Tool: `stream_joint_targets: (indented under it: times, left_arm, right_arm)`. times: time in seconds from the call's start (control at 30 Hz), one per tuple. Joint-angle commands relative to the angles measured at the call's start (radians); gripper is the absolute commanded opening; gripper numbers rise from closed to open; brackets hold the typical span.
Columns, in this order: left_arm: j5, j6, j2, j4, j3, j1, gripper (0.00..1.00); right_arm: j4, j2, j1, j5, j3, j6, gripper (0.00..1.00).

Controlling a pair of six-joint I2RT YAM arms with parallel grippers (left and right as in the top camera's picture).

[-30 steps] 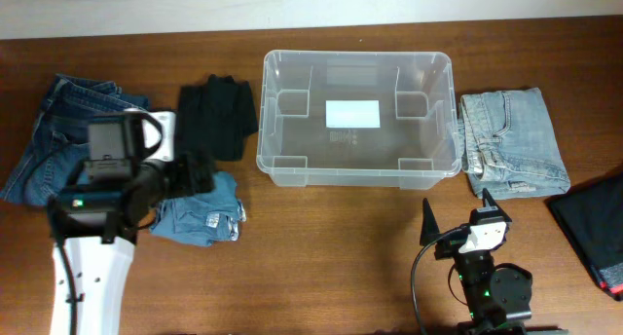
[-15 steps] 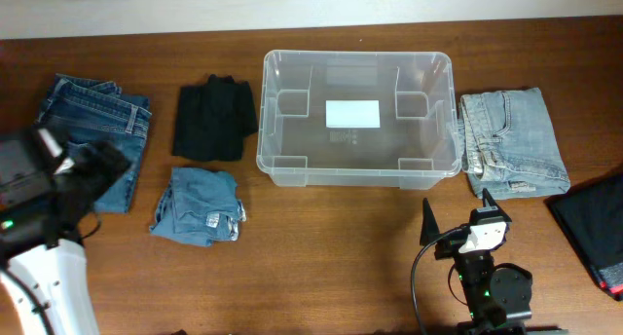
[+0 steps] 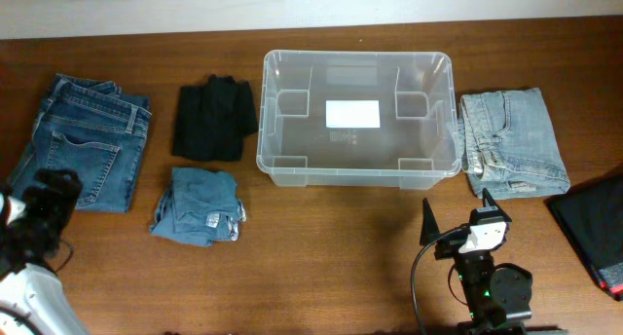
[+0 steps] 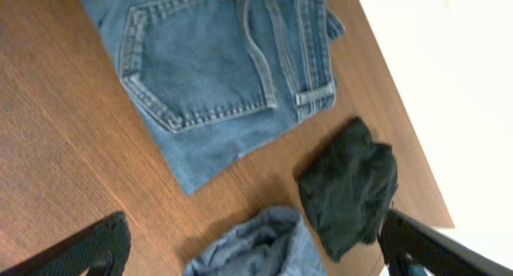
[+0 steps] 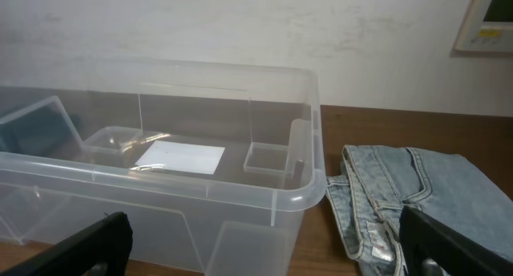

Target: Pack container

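The clear container (image 3: 356,166) stands empty in the middle of the table, a white label on its base. In the right wrist view its near corner (image 5: 298,197) fills the left half. My right gripper (image 3: 456,224) waits in front of it, open and holding nothing; its jaws (image 5: 264,232) frame the container's corner and the light jeans (image 5: 417,192). My left gripper (image 3: 49,201) hovers at the table's front left, open and empty. Between its fingers (image 4: 252,232) I look down on a crumpled light-blue garment (image 4: 256,248).
Folded dark-blue jeans (image 3: 83,145) lie far left, a black garment (image 3: 214,118) and a small light-blue garment (image 3: 198,206) left of the container. Folded light jeans (image 3: 513,142) lie right of it. A black item (image 3: 594,228) sits at the right edge.
My left arm has drawn back from over the clothes beside the container to the front-left corner, uncovering the dark jeans. The right arm has not moved.
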Motion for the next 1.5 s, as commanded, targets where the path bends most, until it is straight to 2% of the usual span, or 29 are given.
stream_joint_targets:
  times: [0.0,0.37,0.6,0.77,0.97,1.03,1.23,1.47]
  left_arm:
    - [0.126,-0.011,0.021,0.043,-0.064,0.067,0.99]
    - [0.277,0.018,0.269,0.192,-0.11,0.083,0.99]
    - [0.245,0.019,0.397,0.213,-0.11,0.083,0.99]
    - [0.135,0.027,0.41,0.212,-0.11,0.083,0.99]
    - [0.117,0.027,0.41,0.22,-0.111,0.083,1.0]
    - [0.131,0.026,0.41,0.216,-0.111,0.083,0.99]
    - [0.301,0.06,0.408,0.204,-0.11,0.058,0.98]
    - [0.255,0.079,0.332,0.217,-0.109,-0.063,0.98]
  right_arm:
    - [-0.001,-0.006,-0.008,-0.008,-0.007,0.0,0.98]
    - [-0.001,-0.006,-0.008,-0.008,-0.007,0.0,0.98]
    - [-0.001,-0.006,-0.008,-0.008,-0.007,0.0,0.98]
    - [-0.001,-0.006,-0.008,-0.008,-0.007,0.0,0.98]
    - [-0.001,-0.006,-0.008,-0.008,-0.007,0.0,0.98]
    - [-0.001,-0.006,-0.008,-0.008,-0.007,0.0,0.98]
    - [-0.001,-0.006,-0.008,-0.008,-0.007,0.0,0.98]
    - [-0.001,-0.006,-0.008,-0.008,-0.007,0.0,0.98]
